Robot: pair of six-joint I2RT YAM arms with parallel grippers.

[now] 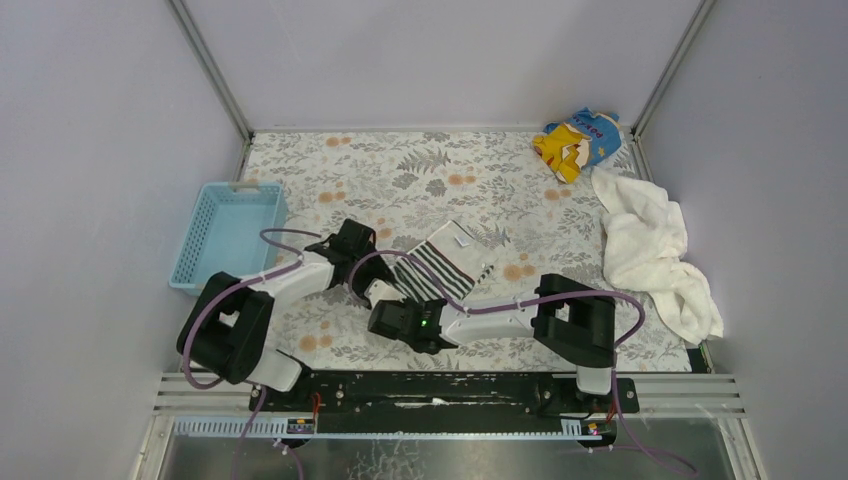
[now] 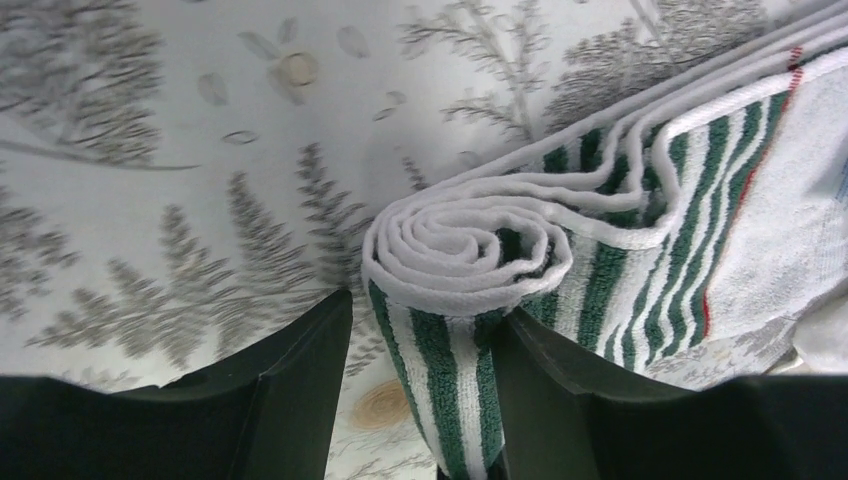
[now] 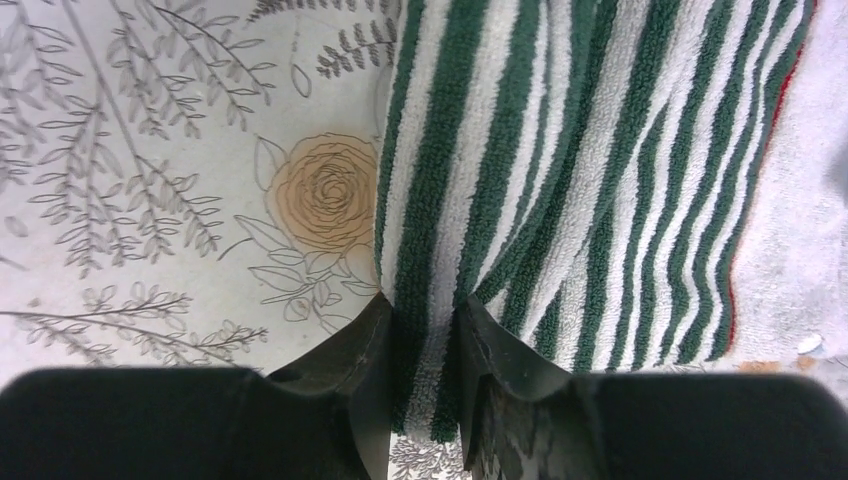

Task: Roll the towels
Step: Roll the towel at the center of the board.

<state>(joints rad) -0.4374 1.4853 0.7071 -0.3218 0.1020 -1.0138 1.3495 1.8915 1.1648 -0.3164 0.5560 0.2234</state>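
The small striped towel (image 1: 447, 260) lies in the middle of the table, its near end rolled up. In the left wrist view the roll's spiral end (image 2: 470, 250) sits between my left gripper's (image 2: 425, 345) jaws; it touches the right finger (image 2: 545, 390), and a gap shows beside the left finger (image 2: 300, 385). My left gripper (image 1: 385, 283) is open. My right gripper (image 3: 420, 335) is shut on the towel's rolled edge (image 3: 440, 200) and shows in the top view (image 1: 398, 303) at the towel's near end. The large white terry towel (image 1: 648, 250) lies crumpled at the right edge.
A blue basket (image 1: 228, 232) stands at the left of the table. A yellow-and-blue printed cloth (image 1: 578, 140) lies in the back right corner. Grey walls close the table on three sides.
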